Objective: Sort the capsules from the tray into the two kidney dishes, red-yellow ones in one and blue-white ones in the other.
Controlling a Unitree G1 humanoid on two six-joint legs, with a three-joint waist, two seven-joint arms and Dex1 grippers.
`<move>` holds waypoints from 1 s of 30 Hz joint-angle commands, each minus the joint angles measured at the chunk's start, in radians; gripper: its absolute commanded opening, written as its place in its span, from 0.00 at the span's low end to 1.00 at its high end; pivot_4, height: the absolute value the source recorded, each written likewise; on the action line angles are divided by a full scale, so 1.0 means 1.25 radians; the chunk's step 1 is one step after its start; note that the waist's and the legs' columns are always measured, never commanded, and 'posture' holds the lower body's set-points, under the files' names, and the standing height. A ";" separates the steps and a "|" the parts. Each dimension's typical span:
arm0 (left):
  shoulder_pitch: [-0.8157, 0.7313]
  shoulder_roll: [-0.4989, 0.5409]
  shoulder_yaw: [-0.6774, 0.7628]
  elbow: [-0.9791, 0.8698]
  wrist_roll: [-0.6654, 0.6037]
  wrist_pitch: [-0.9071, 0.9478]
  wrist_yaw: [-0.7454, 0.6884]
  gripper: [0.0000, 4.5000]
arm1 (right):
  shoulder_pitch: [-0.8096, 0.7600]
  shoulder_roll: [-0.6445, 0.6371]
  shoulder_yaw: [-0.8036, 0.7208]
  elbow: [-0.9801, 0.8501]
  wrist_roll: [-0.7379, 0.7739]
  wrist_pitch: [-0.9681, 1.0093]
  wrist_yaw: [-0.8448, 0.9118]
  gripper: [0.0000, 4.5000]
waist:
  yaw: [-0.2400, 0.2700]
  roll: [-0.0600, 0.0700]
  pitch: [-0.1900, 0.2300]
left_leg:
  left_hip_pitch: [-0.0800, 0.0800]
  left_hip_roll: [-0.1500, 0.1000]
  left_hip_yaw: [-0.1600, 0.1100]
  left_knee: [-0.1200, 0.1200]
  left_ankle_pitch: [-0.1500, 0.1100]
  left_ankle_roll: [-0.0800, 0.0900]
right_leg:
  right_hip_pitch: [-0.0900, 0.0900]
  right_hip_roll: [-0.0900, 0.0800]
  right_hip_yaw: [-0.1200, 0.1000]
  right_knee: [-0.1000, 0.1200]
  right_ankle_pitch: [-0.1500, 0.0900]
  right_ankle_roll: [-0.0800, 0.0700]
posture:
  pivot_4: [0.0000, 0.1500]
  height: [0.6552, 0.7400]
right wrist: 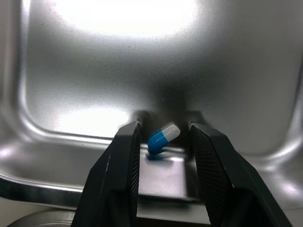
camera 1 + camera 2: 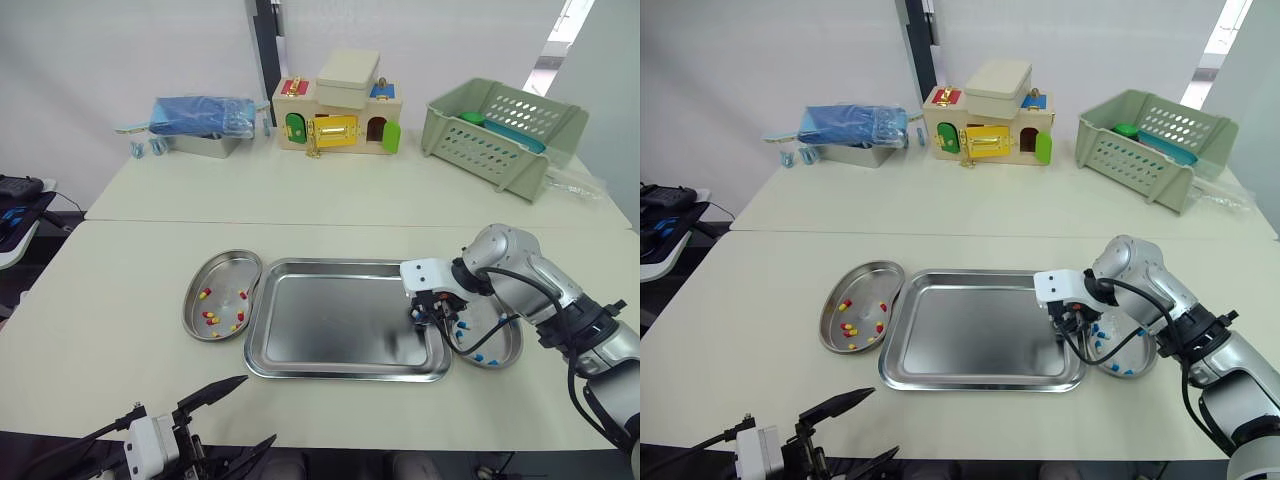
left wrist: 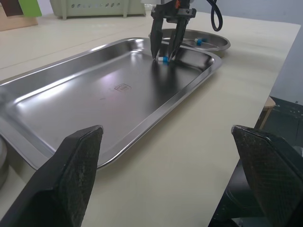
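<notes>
A steel tray [image 2: 320, 372] lies at the table's centre. My right gripper [image 2: 432, 318] points down into the middle of its right end, open, its fingers [image 1: 122, 165] straddling a single blue-white capsule [image 1: 164, 137] with a gap on each side. In the left wrist view that capsule [image 3: 163, 59] rests on the tray floor between the fingertips. Left of the tray, a kidney dish [image 2: 224, 268] holds several red-yellow capsules [image 2: 210, 318]. On the tray's right, the other dish [image 2: 508, 342] holds blue-white capsules [image 2: 478, 357]. My left gripper [image 2: 260, 408] hovers open by the table's near edge.
At the back of the table stand a wooden toy house with locks [image 2: 340, 115], a green plastic basket [image 2: 500, 130] to the right and a blue bag on a metal container [image 2: 205, 120] to the left. Black equipment [image 2: 20, 200] sits off the table's left side.
</notes>
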 commanded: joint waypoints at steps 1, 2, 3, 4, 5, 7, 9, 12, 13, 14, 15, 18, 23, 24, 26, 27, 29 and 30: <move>0.000 0.002 -0.010 -0.024 0.001 0.002 0.005 1.00 | 0.005 -0.009 0.006 -0.007 -0.016 -0.010 0.005 0.28 | 0.000 0.000 0.000 | 0.000 0.000 0.000 0.000 0.000 0.000 | 0.000 0.000 0.000 0.000 0.000 0.000 | 1.00 1.00; 0.000 0.002 -0.011 -0.025 0.001 0.003 0.007 1.00 | 0.005 -0.010 0.006 -0.010 -0.018 -0.012 0.006 0.23 | 0.000 0.000 0.000 | 0.000 0.000 0.000 0.000 0.000 0.000 | 0.000 0.000 0.000 0.000 0.000 0.000 | 1.00 1.00; 0.001 0.002 -0.012 -0.026 0.001 0.003 0.008 1.00 | 0.006 -0.011 0.006 -0.014 -0.020 -0.013 0.007 0.18 | 0.000 0.000 0.000 | 0.000 0.000 0.000 0.000 0.000 0.000 | 0.000 0.000 0.000 0.000 0.000 0.000 | 1.00 1.00; 0.000 0.002 -0.013 -0.026 0.002 0.004 0.010 1.00 | 0.007 -0.011 0.006 -0.015 -0.021 -0.014 0.008 0.11 | 0.000 0.000 0.000 | 0.000 0.000 0.000 0.000 0.000 0.000 | 0.000 0.000 0.000 0.000 0.000 0.000 | 1.00 1.00; -0.001 0.001 -0.013 -0.027 0.002 0.005 0.011 1.00 | 0.007 -0.010 0.005 -0.017 -0.022 -0.014 0.009 0.05 | 0.000 0.000 0.000 | 0.000 0.000 0.000 0.000 0.000 0.000 | 0.000 0.000 0.000 0.000 0.000 0.000 | 1.00 1.00; -0.003 0.001 -0.014 -0.027 0.002 0.008 0.013 1.00 | 0.008 -0.009 0.004 -0.017 -0.024 -0.015 0.011 0.01 | 0.000 0.000 0.000 | 0.000 0.000 0.000 0.000 0.000 0.000 | 0.000 0.000 0.000 0.000 0.000 0.000 | 1.00 1.00; -0.005 0.001 -0.015 -0.027 0.002 0.010 0.016 1.00 | 0.011 -0.008 0.002 -0.019 -0.024 -0.015 0.013 0.01 | 0.000 0.000 0.000 | 0.000 0.000 0.000 0.000 0.000 0.000 | 0.000 0.000 0.000 0.000 0.000 0.000 | 1.00 1.00; -0.006 0.001 -0.017 -0.027 0.003 0.011 0.019 1.00 | 0.011 -0.006 -0.001 -0.024 -0.020 -0.012 0.016 0.01 | 0.000 0.000 0.000 | 0.000 0.000 0.000 0.000 0.000 0.000 | 0.000 0.000 0.000 0.000 0.000 0.000 | 1.00 1.00; -0.005 0.001 -0.018 -0.028 0.003 0.010 0.020 1.00 | 0.010 -0.005 -0.004 -0.027 -0.018 -0.011 0.016 0.01 | 0.001 0.000 0.000 | 0.000 0.000 0.000 0.000 0.000 0.000 | 0.000 0.000 0.000 0.000 0.000 0.000 | 1.00 1.00; -0.004 0.002 -0.018 -0.028 0.003 0.010 0.021 1.00 | 0.009 -0.004 -0.006 -0.030 -0.015 -0.010 0.016 0.01 | 0.001 0.000 0.000 | 0.000 0.000 0.000 0.000 0.000 0.000 | 0.000 0.000 0.000 0.000 0.000 0.000 | 1.00 1.00; -0.004 0.002 -0.019 -0.028 0.003 0.010 0.022 1.00 | 0.009 -0.003 -0.008 -0.030 -0.014 -0.011 0.016 0.01 | 0.001 0.000 0.000 | 0.000 0.000 0.000 0.000 0.000 0.000 | 0.000 0.000 0.000 0.000 0.000 0.000 | 1.00 1.00; -0.001 0.003 -0.017 -0.031 0.002 0.007 0.022 1.00 | 0.005 0.000 -0.044 -0.057 0.022 0.011 0.019 0.01 | 0.001 0.000 0.000 | 0.000 0.000 0.000 0.000 0.000 0.000 | 0.000 0.000 0.000 0.000 0.000 0.000 | 1.00 1.00; 0.009 0.021 -0.014 -0.038 -0.001 -0.017 -0.016 1.00 | 0.039 -0.042 -0.162 -0.136 0.143 0.063 0.034 0.01 | 0.004 0.000 0.001 | -0.001 0.000 0.000 0.000 0.000 0.000 | 0.000 0.000 0.000 0.000 0.000 0.000 | 1.00 1.00; 0.014 0.030 -0.016 -0.040 -0.002 -0.024 -0.034 1.00 | 0.055 -0.061 -0.196 -0.155 0.172 0.074 0.039 0.01 | 0.005 0.000 0.001 | -0.001 0.000 0.000 0.000 0.000 0.000 | 0.000 0.000 0.000 0.000 0.000 0.000 | 1.00 1.00; 0.019 0.045 -0.020 -0.040 -0.005 -0.038 -0.064 1.00 | 0.091 -0.101 -0.251 -0.183 0.214 0.081 0.041 0.01 | 0.010 0.000 0.001 | -0.001 0.000 0.000 0.000 0.000 0.000 | 0.000 0.000 0.000 -0.001 0.000 0.000 | 1.00 1.00; 0.019 0.054 -0.023 -0.037 -0.005 -0.047 -0.080 1.00 | 0.112 -0.124 -0.279 -0.195 0.232 0.085 0.038 0.01 | 0.012 -0.001 0.001 | -0.001 0.000 0.000 0.000 0.000 0.000 | 0.000 0.000 0.000 -0.001 0.000 0.000 | 1.00 1.00; 0.013 0.069 -0.030 -0.027 -0.008 -0.062 -0.111 1.00 | 0.164 -0.176 -0.337 -0.218 0.262 0.088 0.032 0.01 | 0.015 -0.001 0.001 | -0.002 0.000 0.000 0.000 0.000 0.000 | 0.000 0.000 -0.001 -0.001 0.000 0.000 | 1.00 1.00; 0.005 0.076 -0.032 -0.019 -0.011 -0.067 -0.125 1.00 | 0.193 -0.203 -0.363 -0.226 0.270 0.086 0.026 0.01 | 0.015 -0.001 0.002 | -0.002 0.000 0.000 0.000 0.000 0.000 | 0.000 0.000 -0.001 -0.001 0.000 0.000 | 1.00 1.00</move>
